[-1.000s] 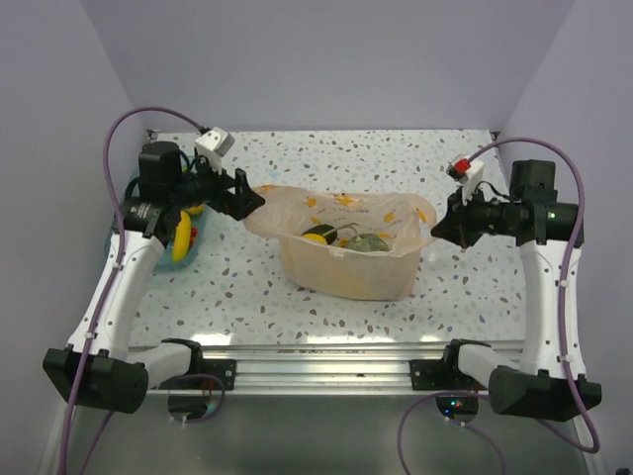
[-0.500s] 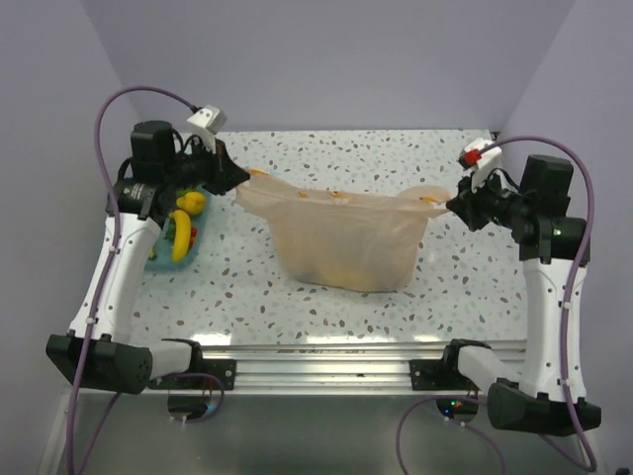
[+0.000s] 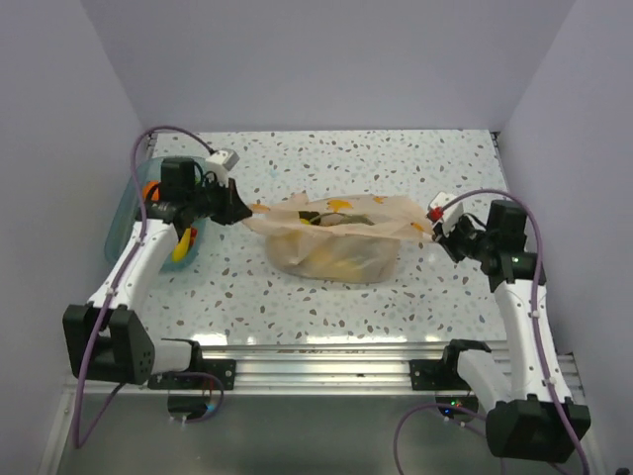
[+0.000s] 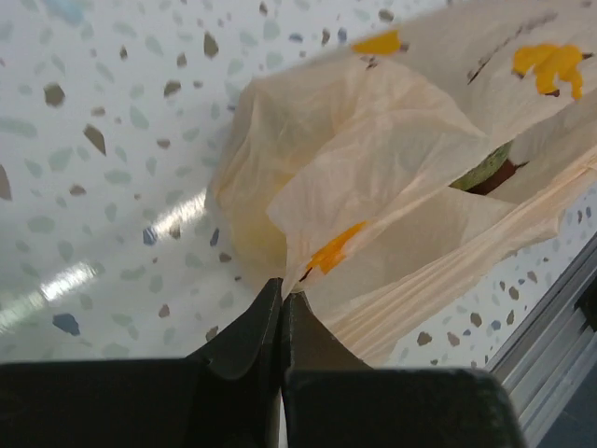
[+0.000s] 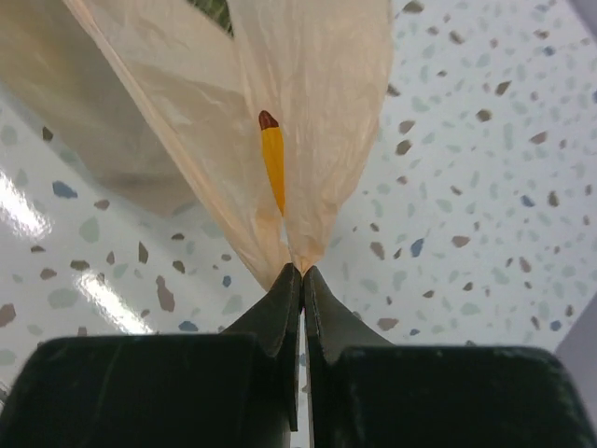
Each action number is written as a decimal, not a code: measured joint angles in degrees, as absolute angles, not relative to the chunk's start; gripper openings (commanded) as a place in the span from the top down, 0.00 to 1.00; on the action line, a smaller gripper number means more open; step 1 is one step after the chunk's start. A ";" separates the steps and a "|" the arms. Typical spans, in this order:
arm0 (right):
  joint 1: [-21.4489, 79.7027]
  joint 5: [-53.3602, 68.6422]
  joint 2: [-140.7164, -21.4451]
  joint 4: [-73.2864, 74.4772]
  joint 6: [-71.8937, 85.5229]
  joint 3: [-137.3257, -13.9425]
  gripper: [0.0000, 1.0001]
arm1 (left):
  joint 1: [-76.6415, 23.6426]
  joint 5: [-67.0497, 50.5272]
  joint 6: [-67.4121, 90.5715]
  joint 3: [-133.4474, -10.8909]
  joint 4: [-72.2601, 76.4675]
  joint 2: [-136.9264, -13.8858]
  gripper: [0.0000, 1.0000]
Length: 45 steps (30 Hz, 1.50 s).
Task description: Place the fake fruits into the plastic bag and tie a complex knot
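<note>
The peach-orange plastic bag [image 3: 331, 242] lies on the speckled table between both arms, its mouth sagging open. Fake fruits show inside it: a grey-green melon [image 3: 358, 222] and yellow pieces [image 3: 336, 265] through the film. My left gripper [image 3: 243, 209] is shut on the bag's left handle [image 4: 322, 261]. My right gripper [image 3: 432, 226] is shut on the right handle [image 5: 294, 238]. A yellow banana [image 3: 182, 244] and an orange fruit [image 3: 149, 189] lie in the blue tray [image 3: 119, 213] at the left. No knot shows.
The blue tray sits at the table's left edge under the left arm. Grey walls stand close at the left, back and right. A metal rail [image 3: 316, 361] runs along the near edge.
Both grippers came down and inward, so the stretched-up bag slackened and settled lower on the table. A second ago the left gripper was open beside the handle; now it is shut on it.
</note>
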<state>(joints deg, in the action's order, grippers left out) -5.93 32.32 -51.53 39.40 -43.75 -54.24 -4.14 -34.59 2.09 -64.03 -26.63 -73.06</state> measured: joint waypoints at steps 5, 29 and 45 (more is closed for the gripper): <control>-5.50 31.20 -51.40 37.76 -51.31 -39.51 1.00 | -4.14 -33.56 -0.30 -55.00 -26.30 -79.48 1.00; -0.80 26.15 -54.94 30.92 -58.72 -39.24 1.00 | -4.71 -32.14 -2.74 -58.39 -22.48 -87.18 1.00; 7.75 24.49 -43.11 39.99 -68.58 -48.01 1.00 | -18.76 -25.89 -6.11 -71.16 -25.82 -77.12 0.96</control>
